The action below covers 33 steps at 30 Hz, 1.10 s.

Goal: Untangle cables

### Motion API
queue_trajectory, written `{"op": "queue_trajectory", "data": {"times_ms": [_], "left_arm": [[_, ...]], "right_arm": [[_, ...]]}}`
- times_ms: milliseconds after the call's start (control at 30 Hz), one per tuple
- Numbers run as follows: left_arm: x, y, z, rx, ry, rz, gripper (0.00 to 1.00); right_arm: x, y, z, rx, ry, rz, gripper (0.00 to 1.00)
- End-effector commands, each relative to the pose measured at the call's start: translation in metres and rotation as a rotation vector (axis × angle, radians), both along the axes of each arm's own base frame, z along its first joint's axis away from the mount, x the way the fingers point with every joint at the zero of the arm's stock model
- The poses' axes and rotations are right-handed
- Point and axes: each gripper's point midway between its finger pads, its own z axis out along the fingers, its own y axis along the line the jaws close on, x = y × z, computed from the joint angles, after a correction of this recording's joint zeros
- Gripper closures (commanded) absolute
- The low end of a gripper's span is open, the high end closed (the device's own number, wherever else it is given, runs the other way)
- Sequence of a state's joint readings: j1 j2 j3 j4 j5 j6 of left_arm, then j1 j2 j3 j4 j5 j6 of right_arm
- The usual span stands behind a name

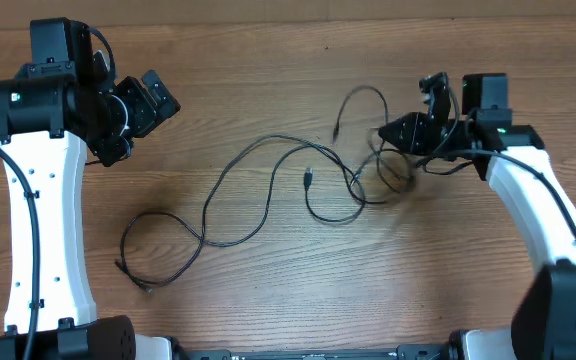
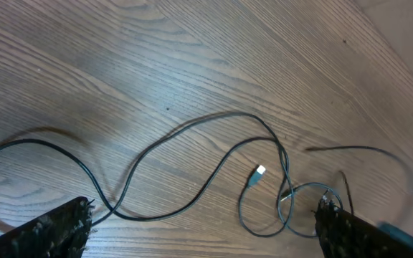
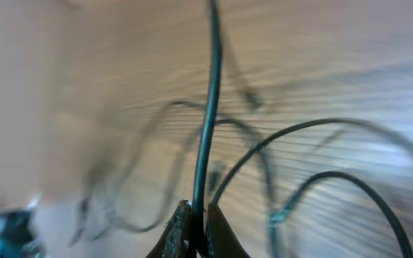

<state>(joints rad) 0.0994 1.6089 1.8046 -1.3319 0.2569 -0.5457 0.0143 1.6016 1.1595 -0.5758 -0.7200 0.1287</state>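
Right tool (image 1: 396,130) clamped shut on one strand at the knot, left tool (image 1: 156,102) idle.

The thin black flexible cables (image 1: 278,138) sprawl across the middle of the wooden bench (image 1: 268,60), from a loop near the front-left corner to a tangle right of centre. There the right tool's closed tips pinch a single cord. The left tool hangs wide open and empty near the far-left corner, well apart from every cord. Since nothing anchors the other strands, a pull could cinch the knot tighter or drag the whole bundle along. The thin cord might also slip from the pinch. No brand, label or writing is legible.
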Motion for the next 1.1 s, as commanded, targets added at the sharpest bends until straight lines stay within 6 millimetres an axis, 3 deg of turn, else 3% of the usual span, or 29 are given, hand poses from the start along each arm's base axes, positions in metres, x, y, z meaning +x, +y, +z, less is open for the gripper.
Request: {"op": "queue_trajectory", "data": {"times_ms": [0,100,133,200,433,533,667,900,1067], "left_arm": [[0.002,-0.001,0.003,0.016,-0.018,-0.022,0.0],[0.002,-0.001,0.003,0.012,-0.017,-0.024,0.0],[0.001,-0.003,0.003,0.008,-0.014,-0.029,0.0],[0.001,-0.007,0.003,0.005,-0.014,-0.038,0.0],[0.0,-0.028,0.003,0.005,-0.015,-0.097,0.0],[-0.002,-0.044,0.003,0.007,-0.017,-0.146,0.0],[-0.003,-0.069,0.005,0.032,-0.049,-0.266,0.0],[-0.005,-0.109,0.009,0.036,-0.095,-0.391,0.0],[-0.012,-0.141,0.012,0.067,-0.144,-0.548,0.0]], "right_arm": [[-0.022,0.033,0.059,0.145,-0.132,0.168,0.96],[-0.031,0.044,0.08,0.189,-0.188,0.222,0.96],[-0.04,0.05,0.104,0.25,-0.256,0.284,0.96],[-0.048,0.055,0.123,0.297,-0.311,0.334,0.96],[-0.059,0.063,0.156,0.374,-0.461,0.457,0.96],[-0.054,0.062,0.161,0.39,-0.439,0.429,0.96],[-0.025,0.053,0.156,0.338,-0.387,0.242,0.96],[0.006,0.037,0.173,0.251,-0.469,0.079,0.96],[0.017,0.022,0.188,0.18,-0.441,-0.037,0.96]]}}
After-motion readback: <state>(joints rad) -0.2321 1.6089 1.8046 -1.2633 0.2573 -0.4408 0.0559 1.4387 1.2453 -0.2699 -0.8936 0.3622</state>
